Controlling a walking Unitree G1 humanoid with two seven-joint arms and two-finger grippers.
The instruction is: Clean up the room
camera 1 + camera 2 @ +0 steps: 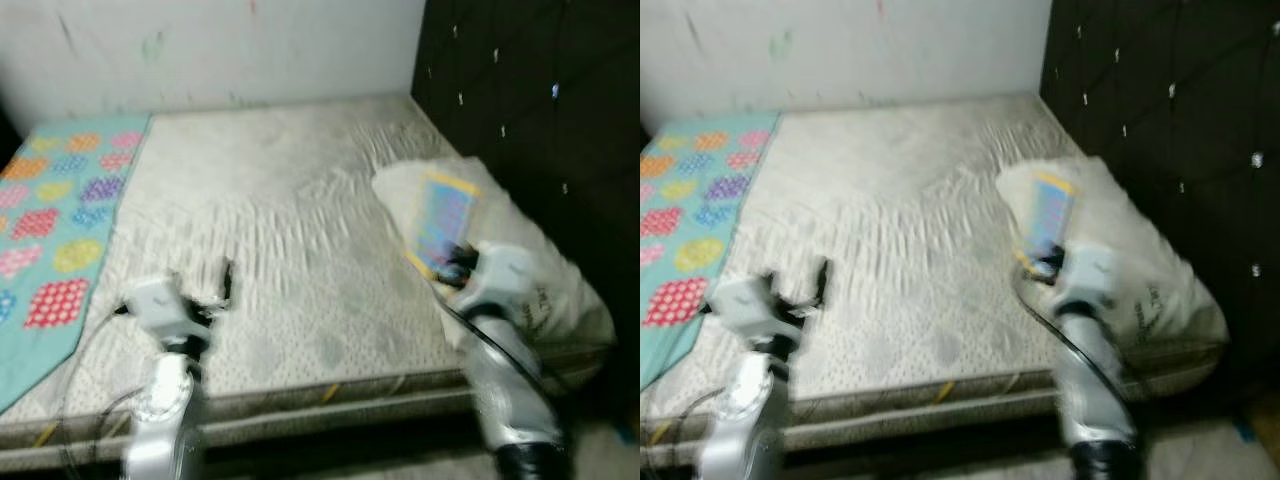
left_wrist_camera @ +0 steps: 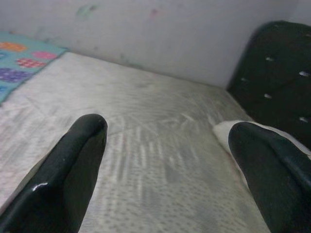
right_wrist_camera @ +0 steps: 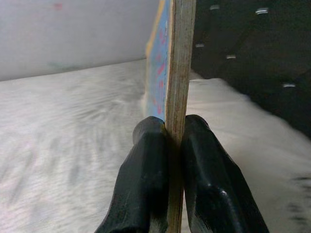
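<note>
The right gripper [image 3: 174,133] pinches a thin board [image 3: 176,63] at its edge; it may slip. The left gripper [image 2: 167,145] is open, empty.

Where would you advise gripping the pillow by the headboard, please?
Probably at the pillow's free corner near the mattress edge, coming from the bare mattress side with the open left gripper: the headboard blocks the far side, and the right gripper holds the board.
</note>
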